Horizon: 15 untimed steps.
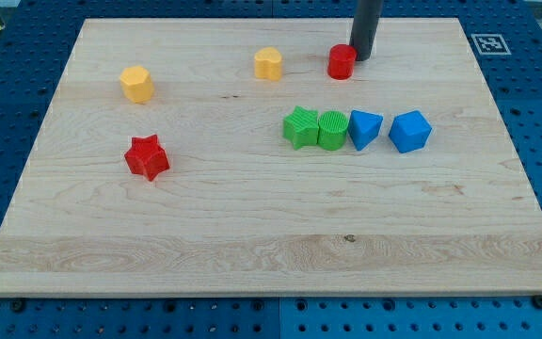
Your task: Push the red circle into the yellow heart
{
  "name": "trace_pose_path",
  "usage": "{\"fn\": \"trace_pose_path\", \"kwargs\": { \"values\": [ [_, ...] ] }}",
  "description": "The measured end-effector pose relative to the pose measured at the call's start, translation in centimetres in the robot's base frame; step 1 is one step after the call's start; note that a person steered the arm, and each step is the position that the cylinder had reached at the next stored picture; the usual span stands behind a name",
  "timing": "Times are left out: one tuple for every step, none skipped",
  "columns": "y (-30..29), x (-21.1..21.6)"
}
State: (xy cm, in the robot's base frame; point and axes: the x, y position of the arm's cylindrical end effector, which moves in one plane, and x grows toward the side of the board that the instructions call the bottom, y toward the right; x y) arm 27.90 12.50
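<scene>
1. My tip (360, 57) is at the view's top, touching the right side of the red circle (342, 62).
2. There is no claw here, only a straight dark rod, so nothing can be spread or pinched.
3. The red circle sits near the top edge of the desk (252, 235), a bit right of the middle.
4. The yellow heart (268, 63) is to the view's left of the red circle, near it but not touching.
5. Another yellow block (136, 84) sits far off to the view's left, and I think it has six sides.
6. A red star (147, 157) lies below that yellow block, well apart from it.
7. Four blocks make a row in the middle of the desk: a green star-like block (300, 127), a green round block (332, 129), a blue triangle block (364, 129) and a blue block (409, 131) with many flat sides.
8. The first three in the row touch, and the last blue block sits just beside them with a small gap.
</scene>
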Motion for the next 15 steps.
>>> {"fn": "trace_pose_path", "kwargs": {
  "values": [
    [-0.8,0.2],
    [0.5,0.7],
    [0.7,2.2],
    [-0.5,3.7],
    [-0.8,3.8],
    [-2.2,3.8],
    [-3.6,3.8],
    [-5.5,3.8],
    [-4.6,3.8],
    [-1.9,3.3],
    [-2.4,1.4],
    [-5.8,2.1],
    [-5.8,2.1],
    [-5.8,1.3],
    [-5.8,-0.9]
  ]
}}
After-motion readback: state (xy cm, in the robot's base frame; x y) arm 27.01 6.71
